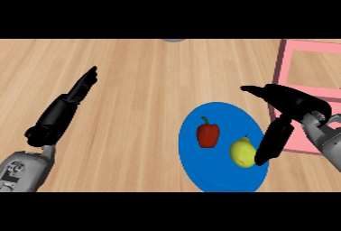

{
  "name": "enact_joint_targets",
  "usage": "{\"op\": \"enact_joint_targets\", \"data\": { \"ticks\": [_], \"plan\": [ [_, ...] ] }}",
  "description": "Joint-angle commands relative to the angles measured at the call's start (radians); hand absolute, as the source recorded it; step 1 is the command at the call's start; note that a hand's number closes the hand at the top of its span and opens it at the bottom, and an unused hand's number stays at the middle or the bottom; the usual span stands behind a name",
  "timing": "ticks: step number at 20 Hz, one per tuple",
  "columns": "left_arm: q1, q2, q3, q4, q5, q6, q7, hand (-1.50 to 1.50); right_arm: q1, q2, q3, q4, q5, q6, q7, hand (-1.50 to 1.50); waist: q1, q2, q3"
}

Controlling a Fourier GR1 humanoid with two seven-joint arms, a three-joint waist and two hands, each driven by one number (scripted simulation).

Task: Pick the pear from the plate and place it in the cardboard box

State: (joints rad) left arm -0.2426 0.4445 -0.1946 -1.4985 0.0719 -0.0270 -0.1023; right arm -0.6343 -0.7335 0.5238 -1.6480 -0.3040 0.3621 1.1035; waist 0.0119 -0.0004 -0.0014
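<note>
The thumb (273,142) of the right hand (293,108) hangs straight, holding nothing, its tip down at the right flank of the pear (243,152), touching it or just beside it; I cannot tell which. The fingers jut out to the left, farther off and well apart from the fruit. So the pear lies just left of that thumb tip, and the grasp, by my judgement, turns on bringing the fingers round to the pear's left side so the fruit sits between thumb and fingers.

Largest first: the wooden bench (133,90) fills the view. The pink-sided cardboard box (288,49) sits at the far right, partly hidden by the right hand. The blue plate (213,180) lies near and right of centre, just left of the box.

The left hand (80,90) is at the left, well apart from the plate, fingers straight and empty, resting. The right hand is plainly the nearer one.

On the plate, a red pepper (208,134) stands left of the pear, close but apart.

The pear is yellow-green and plump, its long axis running roughly near to far, the stem end pointing far.
</note>
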Motion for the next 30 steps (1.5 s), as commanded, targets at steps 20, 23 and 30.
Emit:
{"op": "enact_joint_targets", "data": {
  "ticks": [20, 23, 30],
  "plan": [
    [0.037, -0.050, 0.064, 0.027, -0.059, -0.063, -0.038, 0.00, 0.056, 0.117, 0.061, 0.113, 0.203, 0.060, 0.080, -1.50, -0.012, 0.000, 0.001],
    [0.038, -0.073, 0.047, -0.122, -0.064, -0.032, 0.098, 0.00, 0.110, 0.146, 0.084, 0.132, 0.251, 0.028, 0.030, -1.50, -0.007, -0.002, 0.002],
    [-0.008, -0.081, 0.085, 0.047, -0.101, -0.074, -0.025, 0.00, 0.143, 0.176, 0.086, 0.153, 0.319, 0.043, 0.029, -1.50, -0.015, 0.001, 0.001]
  ]
}}
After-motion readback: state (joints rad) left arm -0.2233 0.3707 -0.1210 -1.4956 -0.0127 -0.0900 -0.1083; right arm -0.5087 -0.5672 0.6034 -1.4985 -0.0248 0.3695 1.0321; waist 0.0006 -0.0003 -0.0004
